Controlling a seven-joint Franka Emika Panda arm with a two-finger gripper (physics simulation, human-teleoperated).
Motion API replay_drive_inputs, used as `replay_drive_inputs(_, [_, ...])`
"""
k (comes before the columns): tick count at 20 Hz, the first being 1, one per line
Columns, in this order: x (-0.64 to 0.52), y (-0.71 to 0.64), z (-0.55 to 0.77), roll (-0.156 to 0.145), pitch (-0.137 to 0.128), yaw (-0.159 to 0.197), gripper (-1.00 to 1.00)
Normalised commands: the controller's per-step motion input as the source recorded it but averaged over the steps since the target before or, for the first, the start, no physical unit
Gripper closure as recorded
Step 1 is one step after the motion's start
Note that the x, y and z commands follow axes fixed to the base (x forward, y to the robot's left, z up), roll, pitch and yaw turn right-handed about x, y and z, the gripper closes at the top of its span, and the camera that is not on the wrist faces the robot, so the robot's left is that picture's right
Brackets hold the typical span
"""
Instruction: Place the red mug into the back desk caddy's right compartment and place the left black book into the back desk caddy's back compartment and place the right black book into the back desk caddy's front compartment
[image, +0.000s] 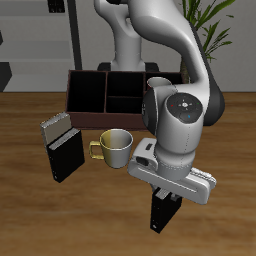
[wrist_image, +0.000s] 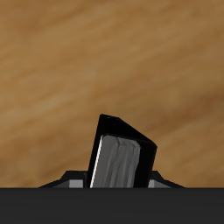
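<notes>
Gripping the right black book (image: 161, 212) between closed-in jaws of the gripper (image: 167, 199), lower right of the exterior frame; tilted in wrist view.

grey book (image: 56, 124) behind black book (image: 65, 156)

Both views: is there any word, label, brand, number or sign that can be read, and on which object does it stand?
None: no text can be read in either view.
Black book at the end effector: plain cover, pale page edges, no title.
Other black book and grey book: no lettering visible.
Cream mug: no print.
Desk caddy: plain dark walls.
Robot arm: no marking readable; only a dark round spot.
</notes>
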Motion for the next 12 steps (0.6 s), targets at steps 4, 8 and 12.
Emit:
replay_drive_inputs(4, [-0.08,-0.11,0.55,-0.023,-0.046,0.013,1.00])
replay_drive_inputs(8, [-0.17,-0.15,0.77,0.003,-0.060,0.142,1.00])
replay_drive_inputs(12, [-0.26,-0.24,0.81,-0.033,-0.054,0.191,1.00])
